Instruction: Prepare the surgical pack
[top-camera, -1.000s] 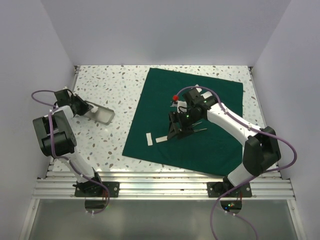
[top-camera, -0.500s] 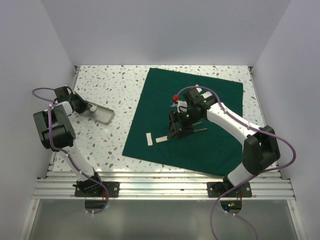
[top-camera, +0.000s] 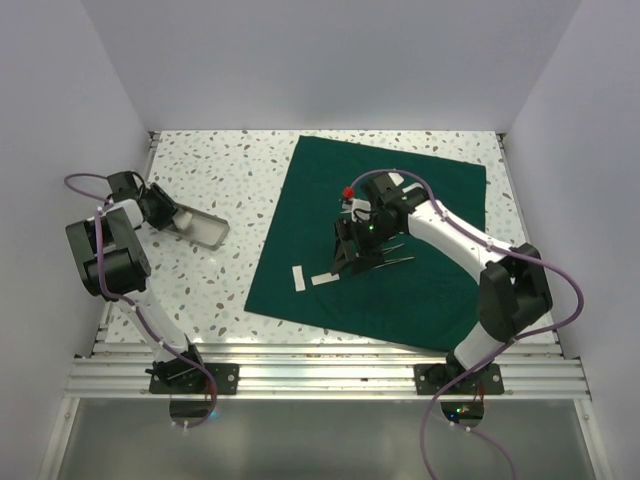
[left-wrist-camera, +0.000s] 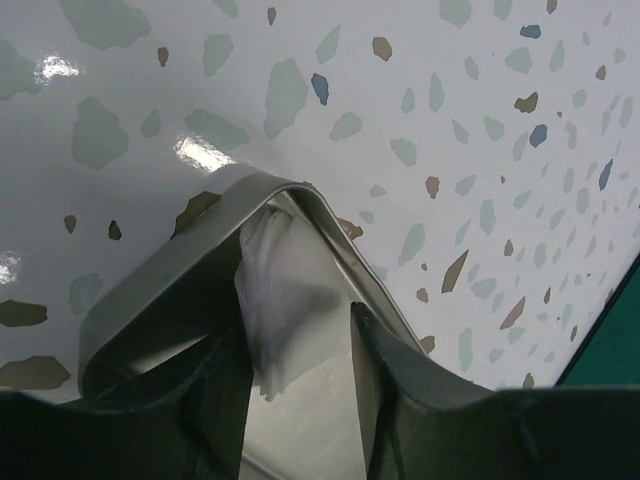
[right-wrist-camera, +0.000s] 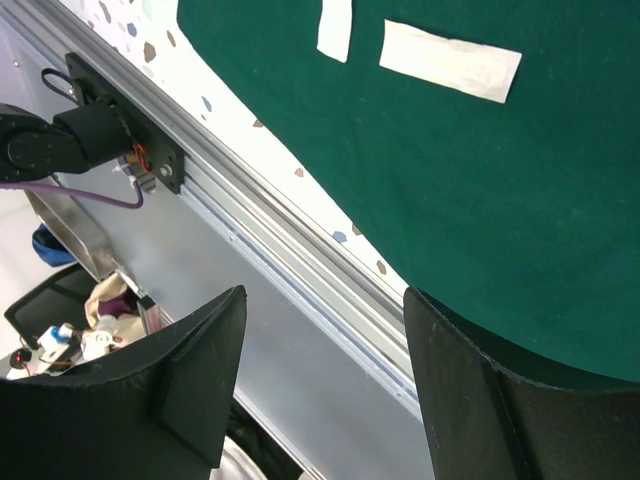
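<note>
Left claw: your left gripper (left-wrist-camera: 296, 345) sat at the table's 9 o'clock edge, fingers parted either side of a gauze wad (left-wrist-camera: 280, 285) and not pinching it.
Wad's place: it lay in a rounded corner of the metal tray (left-wrist-camera: 140, 300).
Right claw: your right gripper (right-wrist-camera: 325, 295) hung over the drape (top-camera: 400, 290), spread wide and empty.
Key relation: two gauze strips (top-camera: 325, 277) lay on the drape at about 8 o'clock from the right claw. The longer ran 3 to 9, the shorter 12 to 6. Your right arm was much the nearer.
Materials: the drape was flat, matte dark green cloth. The tray was shiny, shallow steel. The strips were thin white rectangles, and the wad was crumpled and soft.
Likely next: lifting a strip would probably call for a low pinch across its short width.
</note>
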